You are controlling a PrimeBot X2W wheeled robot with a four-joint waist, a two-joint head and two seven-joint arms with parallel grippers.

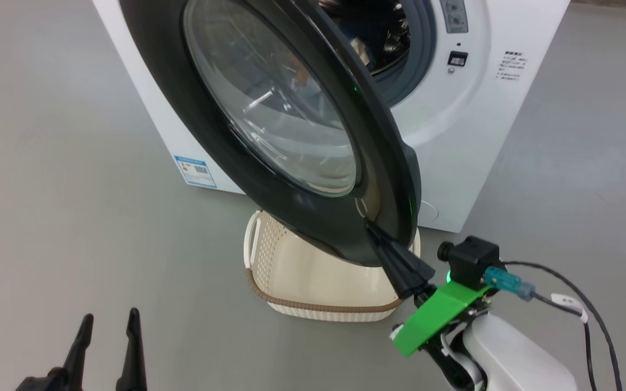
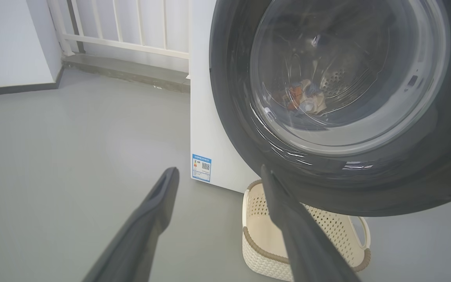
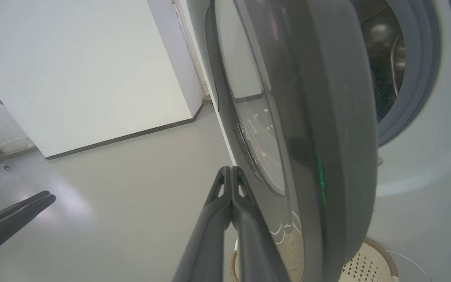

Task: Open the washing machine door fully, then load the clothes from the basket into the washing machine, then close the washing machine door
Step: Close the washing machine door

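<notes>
Loading apparently complete; closing pending.

Large round glossy black door [image 1: 269, 108] with a glass window, half-open on the big white front-loading washing machine [image 1: 454, 141]. Light-blue, orange and cream clothes [image 2: 303, 97] inside the steel drum [image 3: 382, 58], seen through the glass. Small cream perforated plastic basket [image 1: 318, 307] on the grey floor [image 1: 47, 190] beneath the door, apparently empty. Right hand [image 1: 374, 232]: fingers together, tips on the door's outer face. Left hand [image 1: 111, 316]: fingers apart, empty. Blue QR label sticker [image 1: 195, 171] and front-panel print [image 1: 511, 65]: illegible.

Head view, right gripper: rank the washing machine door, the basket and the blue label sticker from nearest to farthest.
1. washing machine door: the right gripper's shut fingertips meet its lower edge.
2. basket: on the floor under the door, just left of the gripper.
3. blue label sticker: far left, low on the washing machine's front.
</notes>
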